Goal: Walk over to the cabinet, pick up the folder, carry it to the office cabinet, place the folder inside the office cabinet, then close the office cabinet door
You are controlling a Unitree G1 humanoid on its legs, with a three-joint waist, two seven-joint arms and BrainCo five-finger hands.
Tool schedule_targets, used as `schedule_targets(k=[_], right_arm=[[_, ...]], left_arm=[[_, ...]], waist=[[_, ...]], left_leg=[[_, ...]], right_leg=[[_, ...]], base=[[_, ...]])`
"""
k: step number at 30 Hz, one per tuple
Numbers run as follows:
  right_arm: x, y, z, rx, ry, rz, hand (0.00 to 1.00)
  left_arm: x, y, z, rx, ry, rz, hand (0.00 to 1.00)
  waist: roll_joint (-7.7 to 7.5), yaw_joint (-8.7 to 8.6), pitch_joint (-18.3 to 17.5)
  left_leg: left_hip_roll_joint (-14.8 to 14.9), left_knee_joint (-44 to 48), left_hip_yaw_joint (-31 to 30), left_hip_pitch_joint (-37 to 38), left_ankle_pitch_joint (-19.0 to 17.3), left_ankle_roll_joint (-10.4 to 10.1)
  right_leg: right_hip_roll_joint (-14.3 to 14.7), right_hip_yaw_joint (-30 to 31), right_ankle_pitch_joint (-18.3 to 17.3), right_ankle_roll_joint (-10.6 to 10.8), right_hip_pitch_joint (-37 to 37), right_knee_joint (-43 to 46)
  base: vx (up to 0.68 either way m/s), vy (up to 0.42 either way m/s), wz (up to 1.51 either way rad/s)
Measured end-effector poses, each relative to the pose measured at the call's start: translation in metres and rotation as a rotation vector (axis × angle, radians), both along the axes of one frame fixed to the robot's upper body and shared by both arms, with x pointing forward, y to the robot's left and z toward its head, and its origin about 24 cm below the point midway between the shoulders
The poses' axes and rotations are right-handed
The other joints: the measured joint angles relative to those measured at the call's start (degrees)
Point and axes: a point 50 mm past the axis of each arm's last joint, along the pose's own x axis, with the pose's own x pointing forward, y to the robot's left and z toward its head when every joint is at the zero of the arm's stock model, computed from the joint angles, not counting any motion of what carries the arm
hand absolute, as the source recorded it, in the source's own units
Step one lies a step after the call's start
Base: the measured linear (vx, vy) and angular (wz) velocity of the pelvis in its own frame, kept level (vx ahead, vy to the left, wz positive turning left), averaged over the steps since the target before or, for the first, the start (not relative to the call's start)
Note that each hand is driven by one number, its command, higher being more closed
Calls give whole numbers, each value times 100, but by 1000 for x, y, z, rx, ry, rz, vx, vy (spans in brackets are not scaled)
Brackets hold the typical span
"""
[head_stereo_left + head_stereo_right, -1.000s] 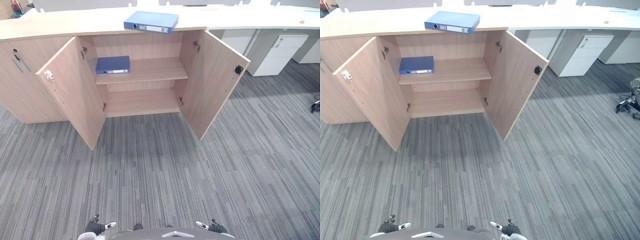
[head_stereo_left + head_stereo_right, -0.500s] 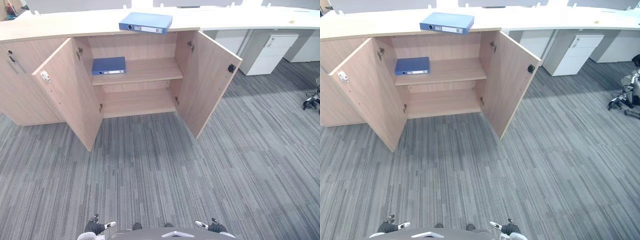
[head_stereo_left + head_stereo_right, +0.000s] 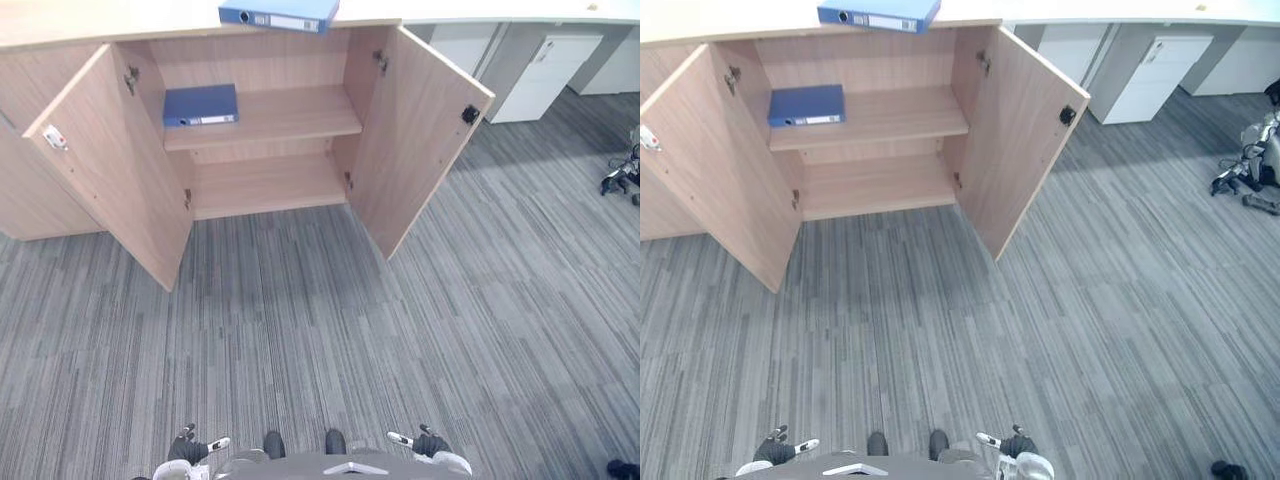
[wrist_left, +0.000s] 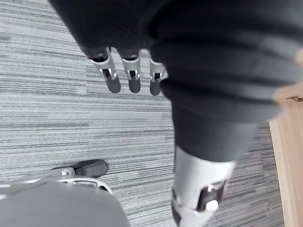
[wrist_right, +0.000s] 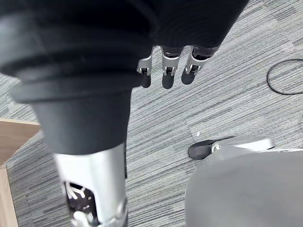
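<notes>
View's closed in on cabinet [image 3: 290, 115]; folder [image 3: 278, 14] atop it. Left hand [image 4: 124, 71], right hand [image 5: 170, 71] slack, empty. Risk: walking in clips its open door [image 3: 425, 140].

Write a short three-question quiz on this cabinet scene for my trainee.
1. True or false: the cabinet is shut.
2. Where does the light blue folder lie? A. on the cabinet's top; B. on the lower shelf; C. on the floor.
3. Fill in: the left hand and the right hand hang with relaxed fingers and hold ____.

Key: 1 false, both doors stand open; 2 A; 3 nothing.
</notes>
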Motion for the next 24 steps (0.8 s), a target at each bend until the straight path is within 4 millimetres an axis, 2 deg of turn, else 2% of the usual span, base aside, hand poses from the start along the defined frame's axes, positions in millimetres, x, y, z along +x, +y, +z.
schedule_targets(k=[2, 3, 4, 5, 7, 9, 11, 12, 13, 14, 15, 16, 17, 18, 20, 21, 22, 23, 24], right_arm=[[8, 3, 2, 6, -24, 4, 0], [10, 3, 3, 5, -31, 5, 0], [14, 3, 4, 4, -46, 7, 0], [19, 2, 6, -2, -68, 8, 0], [25, 5, 8, 4, -88, 14, 0], [29, 9, 9, 11, -101, 20, 0], [38, 10, 12, 12, -130, 26, 0], [43, 10, 14, 10, -146, 27, 0], [44, 12, 14, 13, -149, 25, 0], [44, 12, 14, 16, -149, 22, 0], [41, 12, 13, 20, -145, 14, 0], [42, 10, 14, 17, -152, 2, 0], [43, 10, 14, 18, -156, -3, 0], [43, 11, 14, 24, -164, -20, 0], [41, 9, 16, 25, -183, -42, 0], [39, 8, 16, 21, -182, -41, 0], [37, 9, 16, 22, -178, -36, 0], [36, 12, 16, 23, -179, -20, 0], [35, 13, 15, 25, -177, -19, 0]], left_arm=[[4, 1, 1, 4, -11, -3, 0], [5, 0, 1, 2, -13, -4, 0], [8, -1, 1, 0, -19, -6, 0], [12, 0, 2, 2, -29, -8, 0], [16, 1, 3, 6, -40, -8, 0], [21, 0, 4, 13, -51, 2, 0], [26, -3, 5, 5, -65, 13, 0], [30, -5, 6, -2, -74, 13, 0], [30, -6, 5, -5, -74, 14, 0], [30, -7, 5, -6, -78, 16, 0], [30, -9, 5, -13, -83, 35, 0], [30, -11, 5, -23, -88, 59, 0], [30, -14, 4, -31, -92, 69, 0], [33, -20, 5, -54, -108, 103, 0], [37, -25, 7, -82, -145, 171, 0], [38, -25, 7, -87, -153, 189, 0], [43, -25, 10, -86, -178, 195, 0], [46, -23, 12, -80, -198, 193, 0], [49, -23, 14, -77, -211, 193, 0]], waist=[[-17, 17, 127], [10, 28, 159], [45, 38, 200], [56, 20, 271], [44, -19, 292], [58, -69, 301], [130, -133, 365], [177, -194, 411], [144, -228, 432], [114, -234, 443], [81, -245, 434], [119, -249, 408], [165, -238, 400], [219, -225, 430], [382, -197, 530], [419, -147, 549], [386, -79, 575], [334, -33, 603], [323, -12, 602]], left_leg=[[1, 290, -18, 11, -233, 66], [17, 392, -18, 21, -277, 101], [22, 496, -38, 109, -369, 170], [-10, 543, -102, 217, -451, 260], [16, 526, -255, 378, -549, 238], [106, 513, -379, 466, -638, 198], [246, 443, -498, 538, -694, 130], [332, 413, -600, 593, -751, 32], [346, 392, -681, 665, -837, -104], [342, 378, -730, 748, -894, -173], [359, 330, -825, 943, -1010, -305], [510, 481, -815, 1032, -1108, -452], [586, 724, -783, 918, -1137, -507], [732, 1615, -723, 501, -1232, -652], [1195, 4039, -545, -430, -1178, -694], [1394, 4788, -462, -607, -1169, -713], [1709, 5724, -267, -898, -1174, -707], [1908, 6072, -52, -1113, -1179, -699], [1984, 6129, 42, -1236, -1180, -696]], right_leg=[[-64, -177, -319, 217, -424, 1174], [-74, -232, -350, 240, -570, 1569], [-149, -409, -362, 238, -939, 2437], [-292, -636, -544, 167, -1244, 3129], [-366, -905, -905, 107, -1445, 3426], [-323, -1064, -1033, 78, -1640, 3071], [-172, -1112, -863, -50, -1873, 2317], [-55, -1043, -533, -78, -1946, 1674], [-25, -929, -161, -113, -1958, 1207], [-49, -860, -45, -156, -1958, 1144], [-97, -851, 215, -234, -1896, 1122], [-20, -942, 347, -324, -1875, 1328], [12, -993, 262, -391, -1850, 1342], [41, -1089, 165, -474, -1739, 1279], [257, -1131, 76, -578, -1141, 941], [328, -1158, 36, -622, -887, 849], [400, -1130, -97, -705, -476, 776], [412, -1060, -195, -747, -174, 687], [413, -1024, -227, -747, -60, 623]], base=[[100, 25, -2], [126, 49, 1], [216, 82, 11], [238, 80, 17], [217, 37, 28], [230, -28, 37], [281, -75, 37], [343, -115, 51], [353, -137, 54], [405, -194, 59], [437, -237, 51], [464, -254, 46], [456, -286, 34], [447, -304, 28], [551, -327, 17], [527, -272, -12], [466, -244, -26], [364, -183, -27], [269, -119, -25]])
